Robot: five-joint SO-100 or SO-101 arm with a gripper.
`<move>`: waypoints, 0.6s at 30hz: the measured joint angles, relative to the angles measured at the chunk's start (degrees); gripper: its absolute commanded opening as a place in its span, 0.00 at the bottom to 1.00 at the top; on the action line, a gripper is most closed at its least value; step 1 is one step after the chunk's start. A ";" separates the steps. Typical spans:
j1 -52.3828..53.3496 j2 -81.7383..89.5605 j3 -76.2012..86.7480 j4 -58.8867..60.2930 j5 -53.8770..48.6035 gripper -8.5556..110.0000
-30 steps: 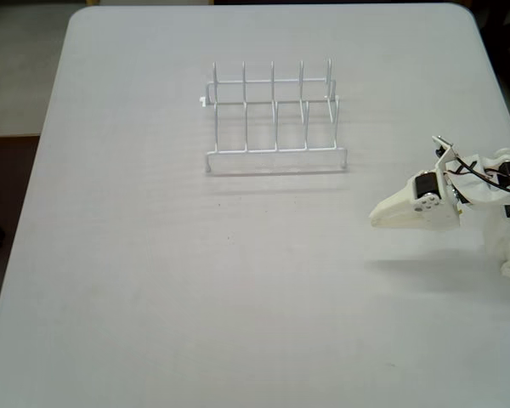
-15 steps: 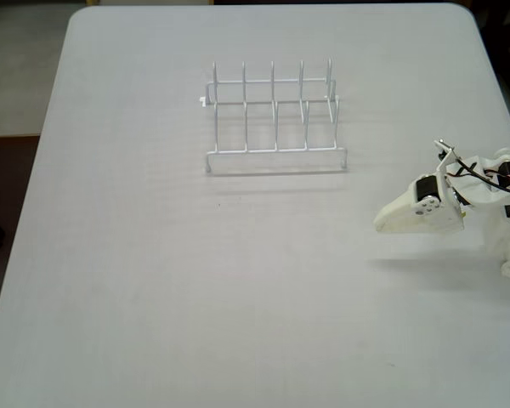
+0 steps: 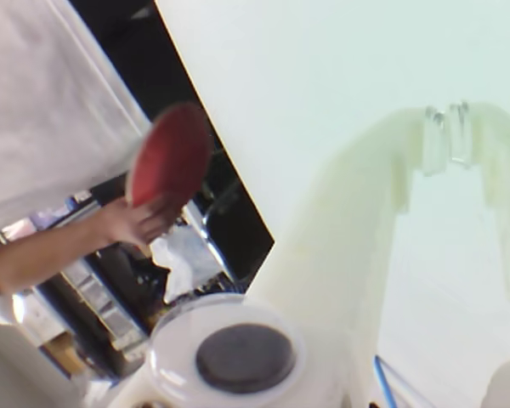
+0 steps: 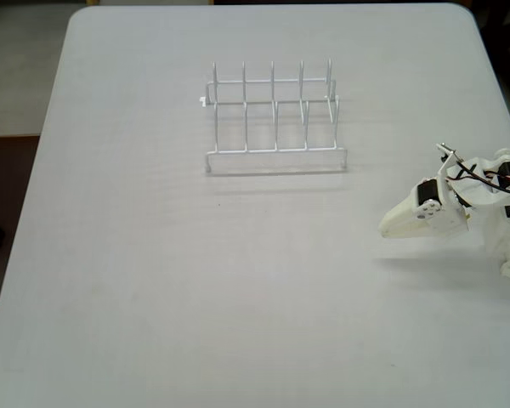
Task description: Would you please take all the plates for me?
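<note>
1. Far left in the wrist view, a person's hand (image 3: pixel 140 219) holds a red plate (image 3: pixel 172 155) up on edge, off the worktop (image 4: pixel 153 280) and beyond its rim. That is the only plate I can find in either picture.
2. Moving right, in the fixed view the white wire rack (image 4: pixel 274 119) stands upright near the far middle of the worktop, every slot bare. No yellow, blue or cream plate shows anywhere.
3. Further right, the arm sits folded at the right edge of the fixed view, its pincer (image 4: pixel 391 226) low over the worktop and well apart from the rack.
4. In the wrist view the pincer (image 3: pixel 446 136) has its two pale fingers standing apart lower down, with nothing between them; I judge it shut and empty, as the tips look close together.
5. My reading: with the rack emptied and one plate in the person's hand, the taking looks finished or nearly so. Where the other plates went, the pictures do not show.
</note>
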 measured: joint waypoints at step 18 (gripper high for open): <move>0.00 0.00 0.00 0.18 -1.67 0.07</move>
